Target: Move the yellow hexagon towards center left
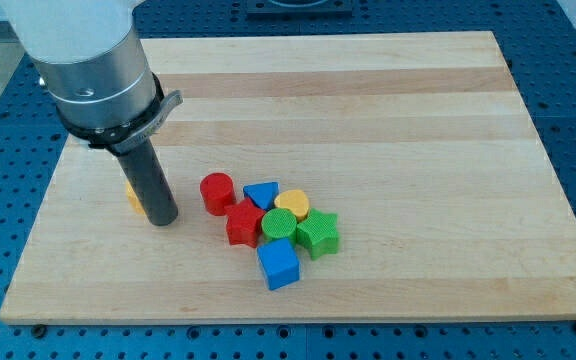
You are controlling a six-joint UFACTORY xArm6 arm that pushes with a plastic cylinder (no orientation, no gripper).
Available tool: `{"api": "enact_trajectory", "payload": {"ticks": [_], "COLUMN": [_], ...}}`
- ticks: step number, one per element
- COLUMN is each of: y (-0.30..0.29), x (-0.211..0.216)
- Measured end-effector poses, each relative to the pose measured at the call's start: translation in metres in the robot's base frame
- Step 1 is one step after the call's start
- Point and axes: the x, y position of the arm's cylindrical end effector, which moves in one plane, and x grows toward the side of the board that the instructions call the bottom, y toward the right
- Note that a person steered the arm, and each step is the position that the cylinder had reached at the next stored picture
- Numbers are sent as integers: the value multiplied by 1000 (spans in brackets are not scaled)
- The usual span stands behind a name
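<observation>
The yellow hexagon [133, 197] lies at the view's left, mostly hidden behind my dark rod; only a small yellow-orange edge shows. My tip [162, 220] rests on the wooden board [368, 100] right next to the hexagon, on its right and lower side. Whether the tip touches the hexagon cannot be told.
A cluster of blocks lies to the right of my tip: a red cylinder [217, 192], a blue triangle [261, 194], a yellow heart [291, 204], a red star [243, 223], a green cylinder [279, 226], a green star [318, 234] and a blue cube [278, 264].
</observation>
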Motion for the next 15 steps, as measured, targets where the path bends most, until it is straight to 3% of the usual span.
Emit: {"api": "enact_trajectory", "payload": {"ticks": [3, 4, 5, 6, 9, 11, 12, 15], "y": [54, 52, 32, 13, 12, 9, -16, -13], "x": [8, 13, 55, 55, -36, 14, 15, -73]}}
